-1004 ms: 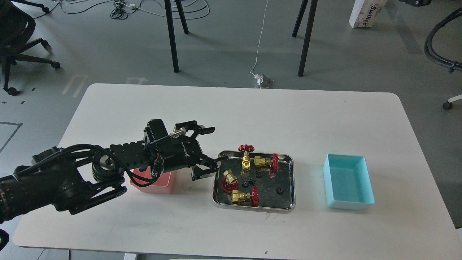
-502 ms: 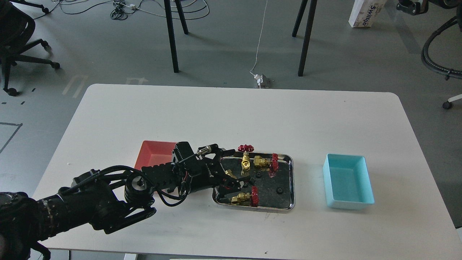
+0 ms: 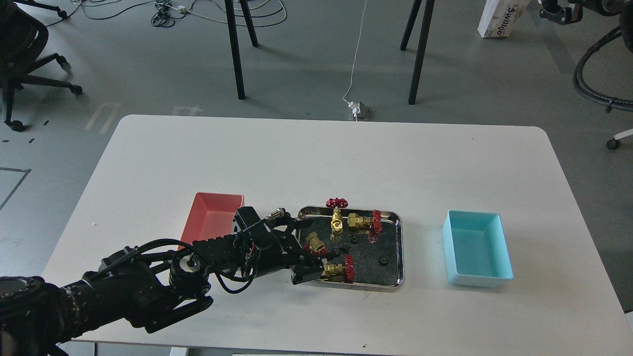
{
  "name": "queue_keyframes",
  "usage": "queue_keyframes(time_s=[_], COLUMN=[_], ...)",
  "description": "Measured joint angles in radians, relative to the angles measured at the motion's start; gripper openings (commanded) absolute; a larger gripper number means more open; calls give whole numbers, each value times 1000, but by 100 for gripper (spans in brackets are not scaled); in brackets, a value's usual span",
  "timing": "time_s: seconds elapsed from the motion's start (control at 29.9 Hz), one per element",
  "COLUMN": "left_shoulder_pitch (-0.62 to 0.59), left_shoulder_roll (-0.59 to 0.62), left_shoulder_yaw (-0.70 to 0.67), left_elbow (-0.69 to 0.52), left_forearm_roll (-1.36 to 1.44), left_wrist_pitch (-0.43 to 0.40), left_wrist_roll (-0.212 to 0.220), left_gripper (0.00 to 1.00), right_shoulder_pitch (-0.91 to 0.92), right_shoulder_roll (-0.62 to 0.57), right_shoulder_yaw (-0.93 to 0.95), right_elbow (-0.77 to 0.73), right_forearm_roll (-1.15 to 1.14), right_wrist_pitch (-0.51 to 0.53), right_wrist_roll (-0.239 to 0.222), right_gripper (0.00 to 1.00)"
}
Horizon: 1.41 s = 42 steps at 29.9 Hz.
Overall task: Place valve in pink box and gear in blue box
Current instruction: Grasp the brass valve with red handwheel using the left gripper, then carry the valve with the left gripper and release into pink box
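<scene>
A shiny steel tray at the table's middle holds several brass valves with red handwheels and several tiny black gears, such as one gear at the right. My left gripper is low over the tray's left end, open, with one finger on each side of the leftmost valve. Whether the fingers touch that valve I cannot tell. Another valve lies just right of the lower finger. The pink box stands left of the tray, partly behind my arm. The blue box stands to the right. The right gripper is mostly out of view.
Two more valves lie at the tray's far side, with a gear near them. My left arm lies across the table's front left. Chair and table legs and cables are on the floor beyond the table's far edge.
My left gripper came down and to the right, from between the pink box and the tray to the tray's left end, and now straddles the leftmost valve. The pink box is uncovered.
</scene>
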Motion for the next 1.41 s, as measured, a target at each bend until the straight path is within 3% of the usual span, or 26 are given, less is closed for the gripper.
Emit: queue_keyframes(time_s=[0.03,0.3,0.43,0.77,1.0,1.14,1.41], left_shoulder_pitch=[2,3,2,-2,5,65,159], left_shoulder_roll=[-1,-10,-10,33,310,460,528], left_shoulder_yaw=[0,-7,-10,-142,-288,-298,-301], left_elbow=[0,1,1,-41,-280,-333,-335], left_forearm_roll=[0,-2,0,-21,-214,-270,-279], left_wrist_pitch=[0,-11,-35,-60,-130,-131,-102], left_wrist_roll=[-1,0,11,16,48,52,51], left_gripper=[85,25,12,10,10,10,12], right_shoulder_pitch=[-1,-2,-4,-12,-13,-12,-6], right_shoulder_roll=[0,1,1,15,22,26,34], right_shoulder_yaw=[0,0,0,-2,-2,-2,-1], right_elbow=[0,0,0,0,-1,0,-2], right_forearm_roll=[-3,-13,-13,-21,-37,-38,-38], right_wrist_pitch=[-1,-3,-3,-3,-2,-2,-2], right_wrist_roll=[0,0,0,0,0,0,0], right_gripper=[99,99,99,99,99,99,99])
